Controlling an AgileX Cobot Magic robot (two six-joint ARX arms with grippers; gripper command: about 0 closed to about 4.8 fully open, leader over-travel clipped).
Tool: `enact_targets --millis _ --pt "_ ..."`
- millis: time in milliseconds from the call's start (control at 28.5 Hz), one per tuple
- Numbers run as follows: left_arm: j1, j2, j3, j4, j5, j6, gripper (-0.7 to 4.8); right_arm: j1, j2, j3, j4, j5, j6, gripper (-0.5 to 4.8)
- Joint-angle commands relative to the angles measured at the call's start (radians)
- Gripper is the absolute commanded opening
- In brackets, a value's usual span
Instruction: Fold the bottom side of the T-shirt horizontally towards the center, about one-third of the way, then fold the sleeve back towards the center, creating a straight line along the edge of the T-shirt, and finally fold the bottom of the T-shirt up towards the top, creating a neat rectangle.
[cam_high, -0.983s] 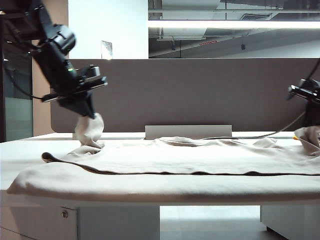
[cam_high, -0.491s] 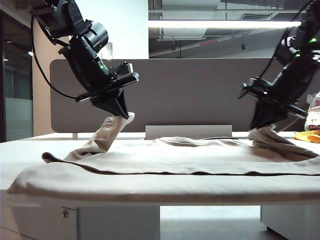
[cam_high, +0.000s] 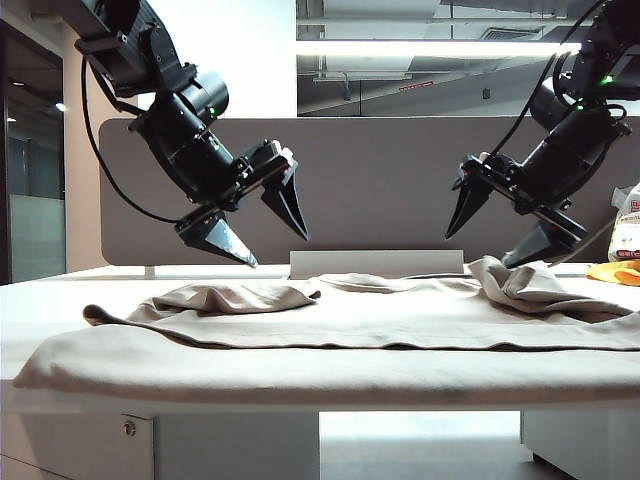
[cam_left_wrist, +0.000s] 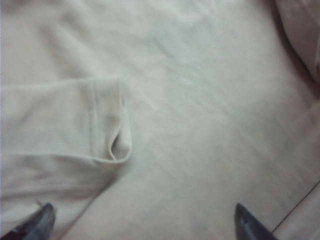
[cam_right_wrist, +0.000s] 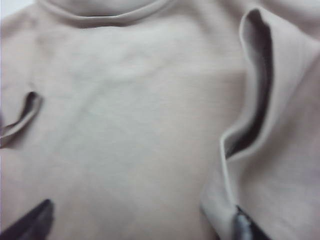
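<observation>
The beige T-shirt (cam_high: 330, 320) lies spread across the table, and its near part drapes over the front edge. A long straight edge (cam_high: 400, 346) of an upper layer runs across it; the neckline (cam_right_wrist: 105, 12) is at the far side. My left gripper (cam_high: 277, 248) hangs open above the left sleeve (cam_high: 240, 295), which lies folded inward on the body. The left wrist view shows that sleeve's hemmed cuff (cam_left_wrist: 107, 120) beyond the open left gripper (cam_left_wrist: 142, 220). My right gripper (cam_high: 480, 248) hangs open beside the bunched right sleeve (cam_high: 530, 282). In the right wrist view the right gripper (cam_right_wrist: 140, 220) is empty, with one fingertip (cam_right_wrist: 244, 226) at the sleeve fold (cam_right_wrist: 280, 150).
A grey partition (cam_high: 400, 180) stands behind the table, with a low pale box (cam_high: 377, 263) at its foot. A yellow-and-white bag (cam_high: 627, 230) and a yellow item (cam_high: 615, 272) sit at the far right. The table's front edge (cam_high: 300, 395) is under the draped cloth.
Both grippers have opened and let go of the sleeves. They swung toward the middle, and the sleeves have dropped onto the shirt, folded inward.
</observation>
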Motion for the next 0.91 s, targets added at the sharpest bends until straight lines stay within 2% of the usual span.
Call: enact_targets --millis 35,140,176,281,351,421,597,702,842,913 --pt "-0.001 -0.011 0.005 0.030 0.002 -0.013 4.49 0.003 -0.016 0.004 0.005 0.027 0.005 4.34" --pt "-0.001 -0.025 0.005 0.041 -0.049 -0.018 4.48 0.008 -0.040 0.003 -0.022 0.195 -0.015 4.30" --pt "-0.001 -0.028 0.005 0.041 -0.070 -0.014 4.48 0.011 -0.048 0.003 -0.025 0.206 -0.029 4.30" --pt "-0.002 -0.031 0.005 0.040 -0.075 -0.016 4.48 0.027 -0.062 0.004 0.008 0.034 -0.010 4.20" --pt "-0.002 -0.031 0.005 0.031 -0.074 -0.016 4.48 0.036 -0.062 0.004 0.006 -0.006 0.000 4.17" --pt "-0.003 -0.031 0.005 0.018 -0.072 -0.016 4.48 0.054 -0.062 0.004 -0.016 -0.007 -0.002 4.12" --pt "0.003 -0.032 0.005 -0.053 -0.098 -0.004 4.24 0.065 -0.074 0.003 -0.122 0.082 -0.045 2.56" --pt "0.016 -0.062 -0.011 -0.095 -0.128 0.031 3.29 0.065 -0.109 0.001 -0.155 0.091 -0.062 2.49" --pt "0.016 -0.179 -0.134 -0.018 -0.151 0.030 3.25 0.064 -0.164 -0.032 -0.164 0.094 -0.062 2.29" --pt "0.016 -0.252 -0.218 0.044 -0.157 0.024 3.00 0.064 -0.196 -0.076 -0.158 0.108 -0.062 2.29"
